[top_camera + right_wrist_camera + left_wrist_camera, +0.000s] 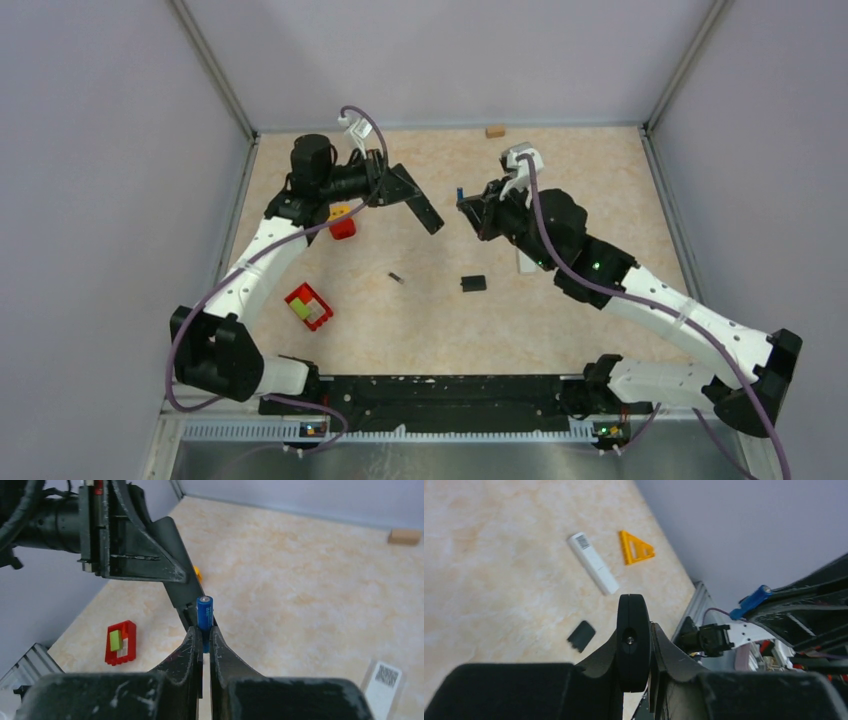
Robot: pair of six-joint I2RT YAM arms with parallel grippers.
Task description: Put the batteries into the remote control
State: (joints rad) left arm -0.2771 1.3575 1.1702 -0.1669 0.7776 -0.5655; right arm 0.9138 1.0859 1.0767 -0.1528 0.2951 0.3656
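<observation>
My right gripper (468, 205) (204, 635) is shut on a blue battery (204, 615) and holds it upright above the table. The battery also shows in the top view (460, 192) and the left wrist view (751, 601). My left gripper (405, 192) (639, 642) is shut on a long slim black remote (427, 216) (633, 640) (177, 575). The remote's far end is close beside the blue battery. A small dark battery (395, 277) lies on the table between the arms. A white remote (593, 570) (382, 682) lies flat, partly under my right arm (524, 262).
A small flat black square piece (473, 283) (581, 635) lies near the middle. A red block with a green insert (308, 306) (120, 642) sits front left. A red and yellow piece (342, 222) lies under the left arm. A wooden block (494, 131) (404, 536) is at the back wall. A yellow triangle (635, 547) lies past the white remote.
</observation>
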